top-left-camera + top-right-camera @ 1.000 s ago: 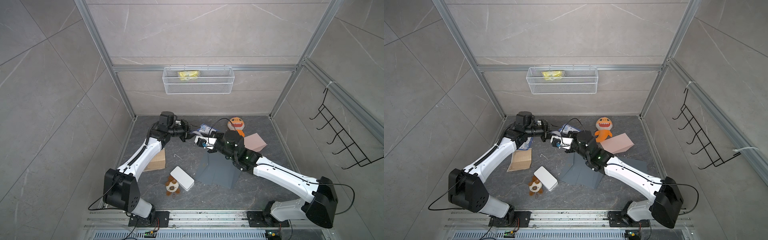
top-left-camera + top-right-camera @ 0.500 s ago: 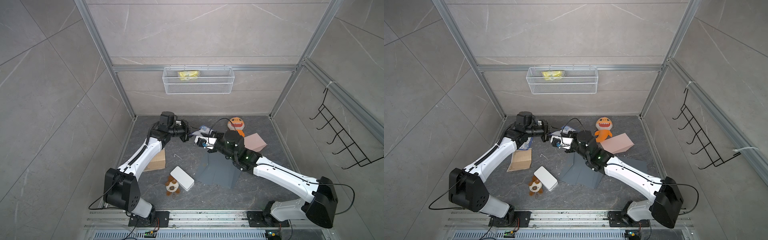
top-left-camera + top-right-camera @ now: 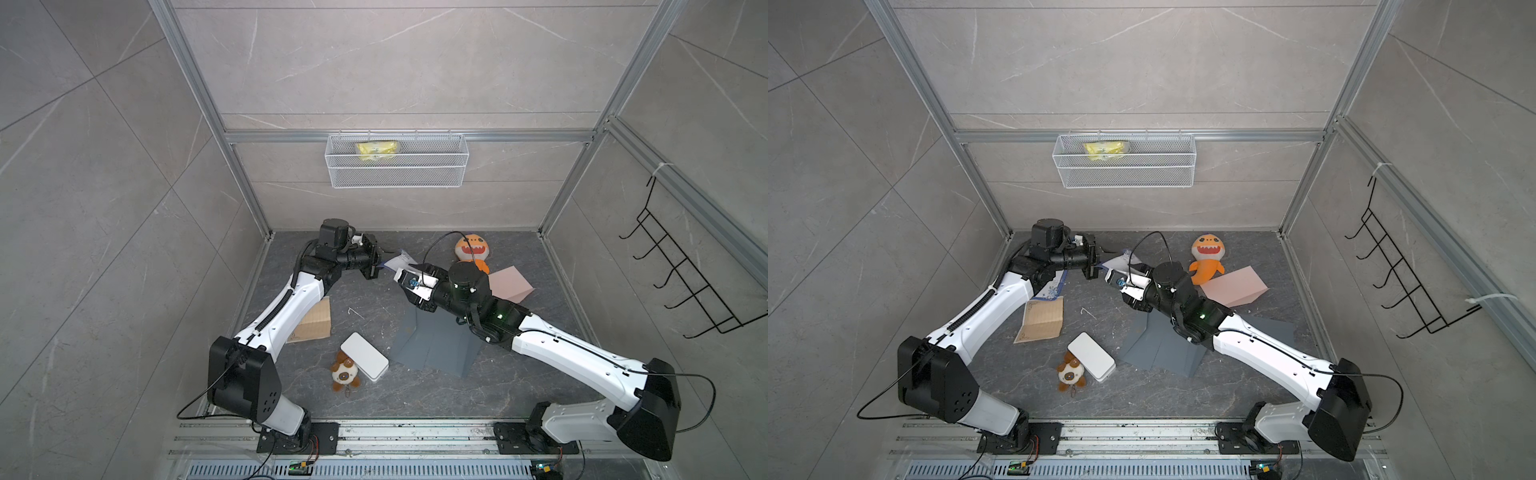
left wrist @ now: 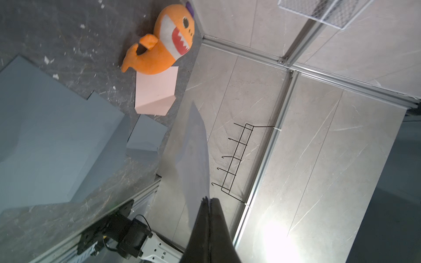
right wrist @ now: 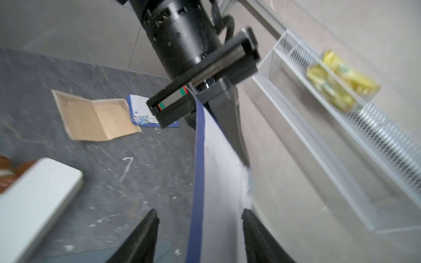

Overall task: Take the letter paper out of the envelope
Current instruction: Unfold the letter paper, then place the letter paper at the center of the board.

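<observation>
A white sheet with a blue edge [image 5: 218,164], apparently the letter paper, hangs above the floor between the two arms, and it shows in both top views [image 3: 401,262] [image 3: 1121,262]. My left gripper [image 4: 209,200] is shut on one end of it, its black fingers [image 5: 237,127] pressed flat against the sheet. My right gripper [image 5: 201,214] is open, with its jaws standing on either side of the sheet's other end and not touching it. A blue-edged flowered piece [image 5: 145,113] lies on the floor under the left arm; I cannot tell whether it is the envelope.
A tan folded paper [image 3: 316,326], a white box [image 3: 364,362], a small brown plush [image 3: 344,374] and grey folded sheets [image 3: 436,345] lie on the floor. An orange shark plush [image 3: 471,251] and a pink folded sheet [image 3: 509,284] sit behind the right arm. A wire basket [image 3: 397,166] hangs on the back wall.
The left gripper has shut on the sheet. The right gripper, shut on it before, has opened and let go. Both arms have barely moved.
</observation>
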Available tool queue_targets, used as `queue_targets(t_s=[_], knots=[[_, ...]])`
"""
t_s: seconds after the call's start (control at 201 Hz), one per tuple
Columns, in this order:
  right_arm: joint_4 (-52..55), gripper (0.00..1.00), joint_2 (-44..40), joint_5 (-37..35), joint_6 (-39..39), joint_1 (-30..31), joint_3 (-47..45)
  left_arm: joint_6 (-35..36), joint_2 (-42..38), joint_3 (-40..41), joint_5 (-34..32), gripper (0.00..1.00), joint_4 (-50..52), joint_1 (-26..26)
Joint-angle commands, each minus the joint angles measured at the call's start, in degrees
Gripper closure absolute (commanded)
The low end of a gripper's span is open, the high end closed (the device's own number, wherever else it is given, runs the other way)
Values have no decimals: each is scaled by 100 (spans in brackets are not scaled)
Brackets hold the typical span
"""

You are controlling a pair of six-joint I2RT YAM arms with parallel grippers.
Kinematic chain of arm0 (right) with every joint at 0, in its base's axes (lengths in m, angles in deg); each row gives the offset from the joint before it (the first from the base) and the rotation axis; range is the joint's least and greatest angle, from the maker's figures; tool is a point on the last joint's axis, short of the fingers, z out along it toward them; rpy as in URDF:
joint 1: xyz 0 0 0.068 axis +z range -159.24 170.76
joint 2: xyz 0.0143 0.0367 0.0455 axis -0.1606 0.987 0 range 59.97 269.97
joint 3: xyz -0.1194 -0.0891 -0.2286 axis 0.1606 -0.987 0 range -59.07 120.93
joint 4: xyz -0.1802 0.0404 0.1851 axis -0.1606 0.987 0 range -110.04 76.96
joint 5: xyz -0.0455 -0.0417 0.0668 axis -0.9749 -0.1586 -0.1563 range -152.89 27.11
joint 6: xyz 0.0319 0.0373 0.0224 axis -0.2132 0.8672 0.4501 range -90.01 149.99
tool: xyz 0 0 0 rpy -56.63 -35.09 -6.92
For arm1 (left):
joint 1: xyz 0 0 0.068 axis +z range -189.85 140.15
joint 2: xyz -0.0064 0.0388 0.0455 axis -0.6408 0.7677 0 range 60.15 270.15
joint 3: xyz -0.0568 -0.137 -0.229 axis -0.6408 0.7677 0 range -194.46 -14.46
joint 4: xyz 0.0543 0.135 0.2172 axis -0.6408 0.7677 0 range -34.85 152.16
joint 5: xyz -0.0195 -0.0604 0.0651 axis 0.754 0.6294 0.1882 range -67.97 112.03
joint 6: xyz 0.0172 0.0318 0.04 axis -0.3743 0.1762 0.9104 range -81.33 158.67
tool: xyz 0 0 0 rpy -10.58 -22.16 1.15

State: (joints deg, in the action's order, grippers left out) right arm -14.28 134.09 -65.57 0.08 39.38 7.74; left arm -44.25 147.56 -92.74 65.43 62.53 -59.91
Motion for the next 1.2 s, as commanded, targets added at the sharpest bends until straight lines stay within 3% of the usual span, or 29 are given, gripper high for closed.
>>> queue_targets(t_s=[0.0,0.189,0.488,0.751,1.005,1.194], knots=[[1235,30,-479,396,2000,-10,350,655,-133,-220,-201,100,-443,132],[1755,24,-786,907,3913,-206,288,1677,-245,-40,-498,100,-627,151],[697,25,-1187,2018,6245,-1208,-399,2986,-330,236,-865,100,-626,221],[947,26,-1072,2018,6388,-1259,-355,4566,-157,504,-1746,100,-327,252],[1339,29,-1080,1910,6497,-1258,-307,5109,601,877,-2174,100,-1200,477],[1423,30,-1094,1859,6578,-1256,-348,5105,1350,933,-2334,100,-1854,725]])
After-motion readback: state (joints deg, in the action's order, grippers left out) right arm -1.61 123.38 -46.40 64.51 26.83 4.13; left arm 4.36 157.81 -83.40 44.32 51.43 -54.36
